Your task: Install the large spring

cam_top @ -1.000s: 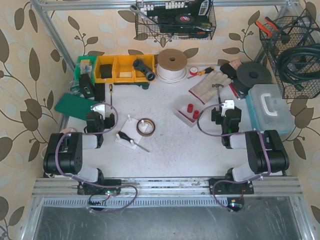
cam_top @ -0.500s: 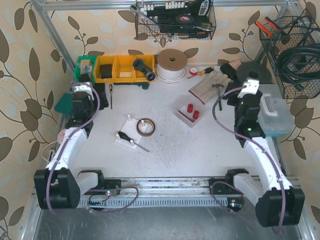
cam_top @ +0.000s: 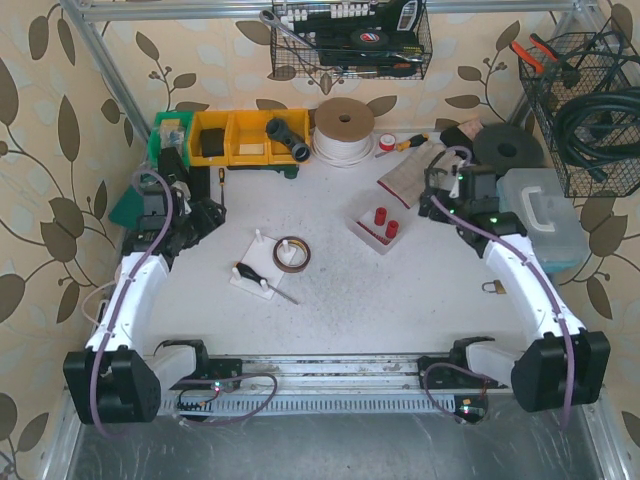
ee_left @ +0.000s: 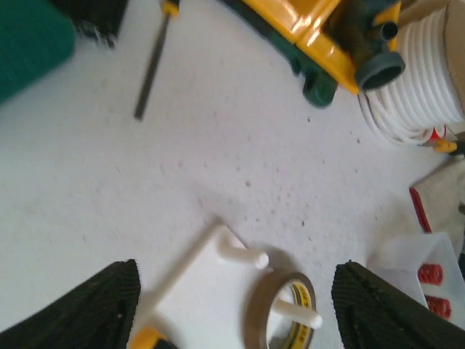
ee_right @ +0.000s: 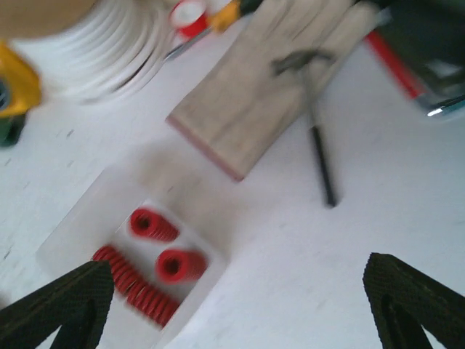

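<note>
Several red springs lie in a white tray (cam_top: 366,232) right of centre; in the right wrist view two stand on end (ee_right: 180,265) and a longer one (ee_right: 134,289) lies flat. A white base plate (cam_top: 252,276) with upright pegs (ee_left: 243,256) sits left of centre. A brown tape roll (cam_top: 292,253) rings one peg (ee_left: 294,313). My left gripper (cam_top: 207,217) is open and empty, left of the plate, with the plate between its fingers in its wrist view (ee_left: 236,313). My right gripper (cam_top: 437,192) is open and empty, up and to the right of the tray (ee_right: 236,302).
A black-handled tool (cam_top: 250,272) lies on the plate. A glove (ee_right: 269,94) and hammer (ee_right: 316,123) lie behind the tray. Yellow bins (cam_top: 240,138), a white cable coil (cam_top: 343,132), a screwdriver (ee_left: 151,69), a green pad (cam_top: 140,208), a plastic case (cam_top: 540,215) and a padlock (cam_top: 492,288) ring the table.
Both arms have unfolded from their tucked pose near the front, reached toward the back, then swung inward: left gripper toward the plate, right gripper toward the spring tray.
</note>
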Available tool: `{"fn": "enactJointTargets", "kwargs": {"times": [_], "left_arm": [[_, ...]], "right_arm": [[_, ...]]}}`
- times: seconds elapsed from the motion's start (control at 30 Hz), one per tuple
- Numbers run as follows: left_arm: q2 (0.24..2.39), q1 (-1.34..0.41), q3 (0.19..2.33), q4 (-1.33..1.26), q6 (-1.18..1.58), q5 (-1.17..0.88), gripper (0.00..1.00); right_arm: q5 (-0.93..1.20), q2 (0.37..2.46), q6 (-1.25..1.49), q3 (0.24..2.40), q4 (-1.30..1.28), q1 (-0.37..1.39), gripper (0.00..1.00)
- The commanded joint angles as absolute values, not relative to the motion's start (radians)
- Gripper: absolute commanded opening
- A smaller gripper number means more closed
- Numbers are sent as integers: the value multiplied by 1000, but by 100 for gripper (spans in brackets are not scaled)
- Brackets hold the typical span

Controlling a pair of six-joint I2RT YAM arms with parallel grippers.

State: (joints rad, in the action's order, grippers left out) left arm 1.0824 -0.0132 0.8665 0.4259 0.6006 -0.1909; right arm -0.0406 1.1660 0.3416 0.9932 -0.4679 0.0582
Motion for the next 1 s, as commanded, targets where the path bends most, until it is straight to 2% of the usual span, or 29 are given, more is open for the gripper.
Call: {"fn": "enactJointTargets", "kwargs": {"times": [0.0,0.17,0.3,0.33,0.43,0.67,0.97], "left_arm": [[1115,-53,868,514,543,-342,71],[1173,-215,915,606,463,-140,58],[1225,-314,935,588,463,-78,40],[1243,-341,946,591,458,-60,38],[1295,-407,966,597,454,11,36],[1448,-504,1014,551,448,13,38],[1595,-532,1041,515,445,7,36]], "right_arm": [[-33,1155,350,956,-485,202,93],[-205,1132,313,850,-387,379,91],[-194,1093,300,763,-267,415,90],[-215,1080,294,756,-258,429,90],[-291,1058,300,733,-251,453,90],[-361,1019,314,685,-210,460,90],[-385,996,313,657,-179,463,90]]}}
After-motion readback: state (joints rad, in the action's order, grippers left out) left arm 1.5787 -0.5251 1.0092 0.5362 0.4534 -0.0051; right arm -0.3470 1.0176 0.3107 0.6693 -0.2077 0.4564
